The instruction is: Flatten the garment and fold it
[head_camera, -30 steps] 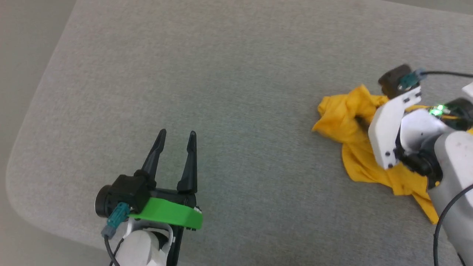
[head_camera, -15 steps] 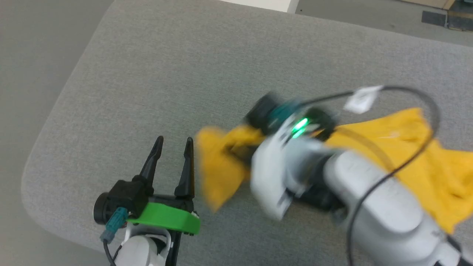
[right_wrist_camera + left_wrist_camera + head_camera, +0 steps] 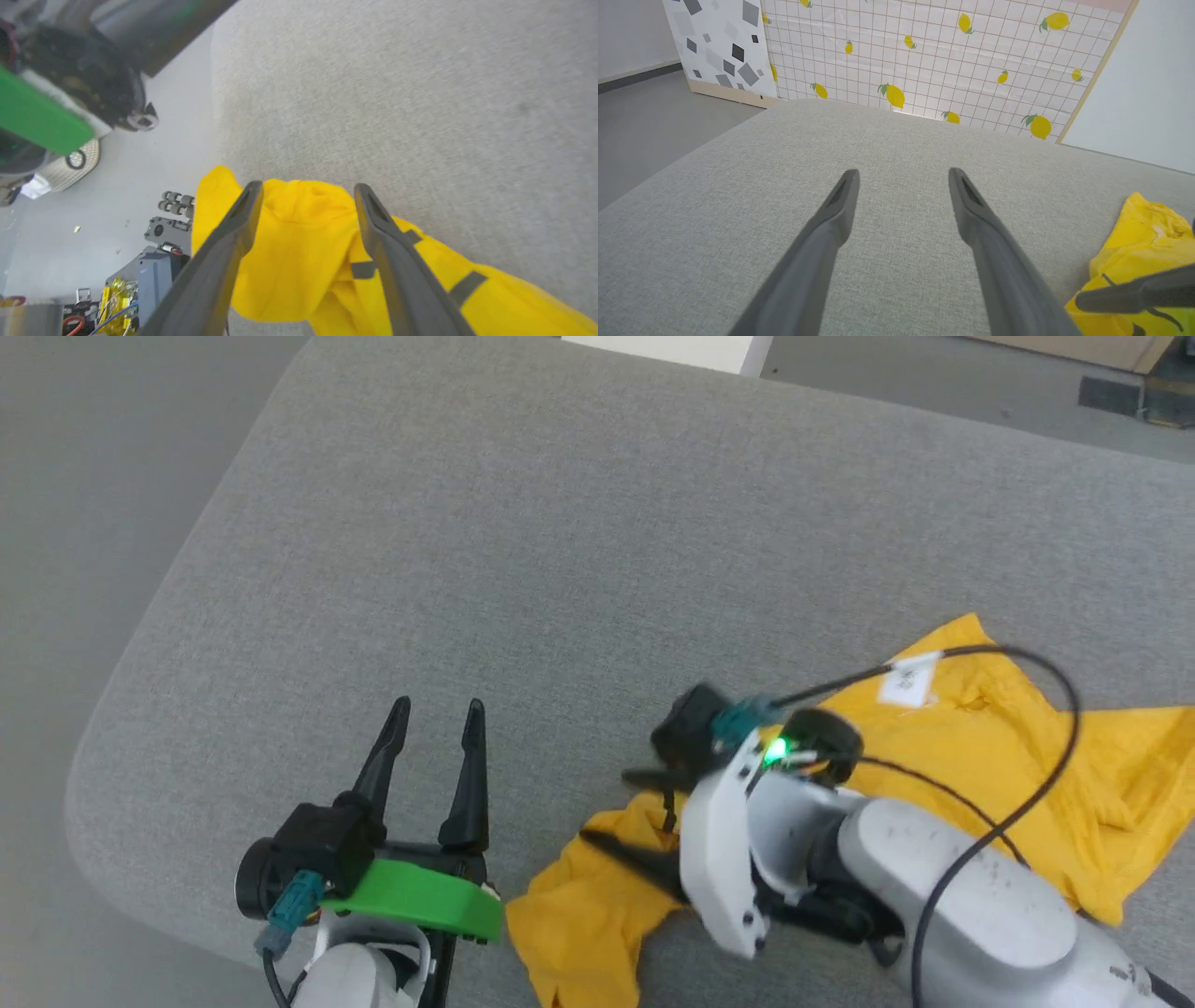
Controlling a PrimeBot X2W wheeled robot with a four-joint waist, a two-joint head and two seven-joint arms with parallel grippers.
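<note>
The garment (image 3: 980,737), a bright yellow T-shirt, lies crumpled and stretched across the near right of the grey table (image 3: 560,523). Its left end (image 3: 569,915) reaches the table's front edge. My right gripper (image 3: 605,805) points left over that end, open, and the fabric (image 3: 299,252) lies loose under and between its fingers; dark strips show on the cloth (image 3: 467,285). My left gripper (image 3: 438,709) stands open and empty just left of the garment, fingers apart over bare table (image 3: 903,173). In the left wrist view the garment (image 3: 1143,233) shows at the right edge.
The table's rounded front-left corner (image 3: 103,784) drops to grey floor. A lemon-patterned panel (image 3: 924,56) stands behind the table. Electronics and cables lie on the floor (image 3: 154,270) below the front edge. A black cable with a white tag (image 3: 904,683) loops over the right arm.
My right gripper closed on the garment, dragged it left toward the left gripper, then opened and let go. The head camera shifted meanwhile. The left gripper stayed put.
</note>
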